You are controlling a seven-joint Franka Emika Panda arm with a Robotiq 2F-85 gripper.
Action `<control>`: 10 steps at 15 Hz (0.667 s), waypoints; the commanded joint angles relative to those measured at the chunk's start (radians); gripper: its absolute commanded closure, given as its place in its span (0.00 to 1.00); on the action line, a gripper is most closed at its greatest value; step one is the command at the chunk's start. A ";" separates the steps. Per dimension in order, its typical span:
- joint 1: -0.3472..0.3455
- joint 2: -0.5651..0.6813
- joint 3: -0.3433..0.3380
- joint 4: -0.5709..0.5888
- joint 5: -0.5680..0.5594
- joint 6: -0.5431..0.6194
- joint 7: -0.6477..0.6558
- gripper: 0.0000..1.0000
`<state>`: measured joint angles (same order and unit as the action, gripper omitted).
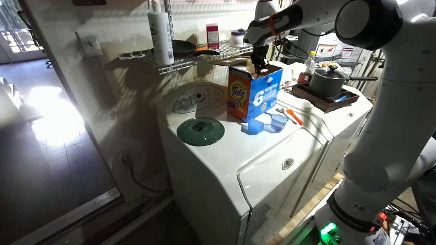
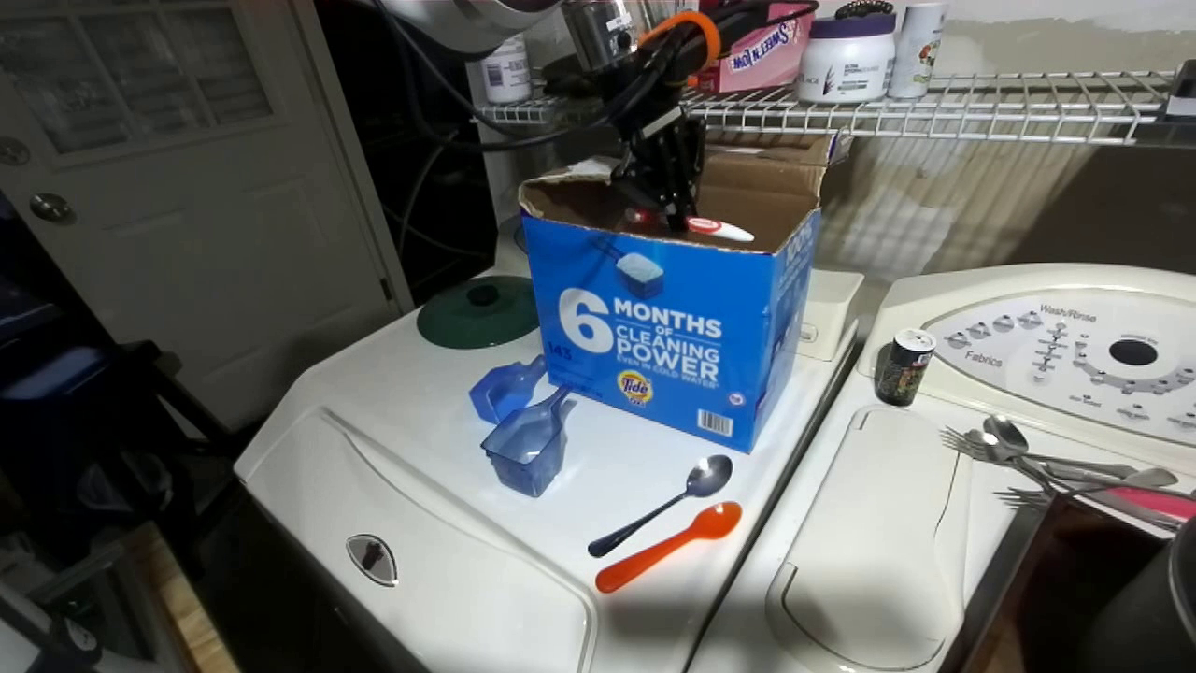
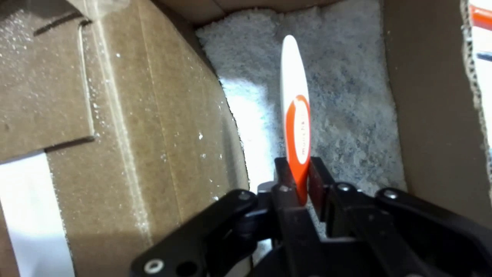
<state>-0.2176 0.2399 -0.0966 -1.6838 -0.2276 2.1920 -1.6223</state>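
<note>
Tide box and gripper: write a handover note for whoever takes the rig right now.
Gripper: shut on an orange-and-white utensil, reaching into the open top of the Tide box.
Things: white powder lies below in the box; two blue scoops, a dark spoon and an orange spoon lie outside on the white appliance.
Done: utensil gripped.
Left: utensil not yet released; whether it touches powder, I can't tell.

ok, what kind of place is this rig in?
Looks like a laundry area, probably in a home: there's a control panel marked "Wash/Rinse", a white machine alongside, and an open Tide box lettered "cleaning power".
</note>
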 commanded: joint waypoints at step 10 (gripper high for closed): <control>-0.011 -0.113 -0.041 -0.072 0.067 -0.047 -0.055 0.96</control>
<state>-0.2250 0.1543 -0.1340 -1.7575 -0.2010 2.2032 -1.6353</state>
